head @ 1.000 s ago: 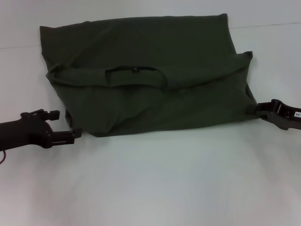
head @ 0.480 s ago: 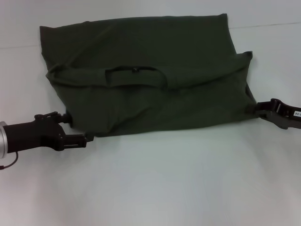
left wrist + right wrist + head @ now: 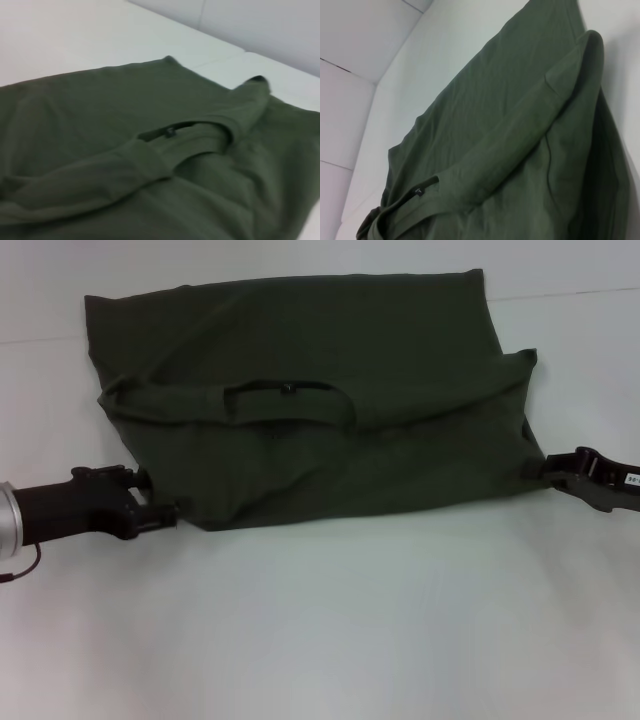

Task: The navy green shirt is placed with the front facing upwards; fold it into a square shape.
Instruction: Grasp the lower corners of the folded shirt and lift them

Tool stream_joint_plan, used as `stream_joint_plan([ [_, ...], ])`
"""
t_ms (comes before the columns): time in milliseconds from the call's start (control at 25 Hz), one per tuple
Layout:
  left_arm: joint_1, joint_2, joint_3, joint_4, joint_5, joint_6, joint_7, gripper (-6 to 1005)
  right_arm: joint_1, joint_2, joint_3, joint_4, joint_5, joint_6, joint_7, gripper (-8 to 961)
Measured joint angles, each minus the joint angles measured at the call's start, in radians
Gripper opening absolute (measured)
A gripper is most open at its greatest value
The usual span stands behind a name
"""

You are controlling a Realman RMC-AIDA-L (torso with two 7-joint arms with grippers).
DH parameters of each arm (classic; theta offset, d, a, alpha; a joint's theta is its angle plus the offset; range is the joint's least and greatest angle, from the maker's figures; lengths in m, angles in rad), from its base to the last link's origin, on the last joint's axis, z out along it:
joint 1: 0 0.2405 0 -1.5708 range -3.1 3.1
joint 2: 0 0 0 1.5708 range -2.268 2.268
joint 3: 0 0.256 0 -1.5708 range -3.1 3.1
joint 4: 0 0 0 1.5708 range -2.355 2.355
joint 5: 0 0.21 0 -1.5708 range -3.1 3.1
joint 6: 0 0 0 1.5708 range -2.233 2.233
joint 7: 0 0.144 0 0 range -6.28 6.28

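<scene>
The black left gripper (image 3: 160, 515) lay low on the white table (image 3: 330, 630) at the near left corner of the dark olive-green cotton shirt (image 3: 310, 410), its tip touching the cloth edge; its jaws were apart, not pinched on the fabric. Behind it the arm's black forearm ended in a silver collar cut off by the picture's edge. The black right gripper (image 3: 548, 468) sat at the near right corner of the shirt, its tip against the hem, and there the fingers were nearly closed, pinched on the fabric. Its arm ran off the right border, with a small white label on it too small to read. The shirt lay spread across the far middle of the table, folded over on itself, with the ribbed neckband (image 3: 290, 398) lying across its middle and a small dark tag (image 3: 170, 132) at the collar. Neither wrist view showed its own fingers; both were filled with wrinkled green cloth (image 3: 520, 145), with pale wall panels behind.
</scene>
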Motion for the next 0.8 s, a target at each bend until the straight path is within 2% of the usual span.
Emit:
stream_joint_plan([
  [160,-0.006,0.0,0.0,-0.019,-0.008,-0.058,-0.005,669,-0.003,0.0,0.0,-0.002,0.008,-0.004,0.0,46],
  [800,0.008,0.006,-0.011,-0.004,-0.015,-0.05,-0.009,133,-0.024,0.002,0.018,0.002,0.009,0.0,-0.026,46],
])
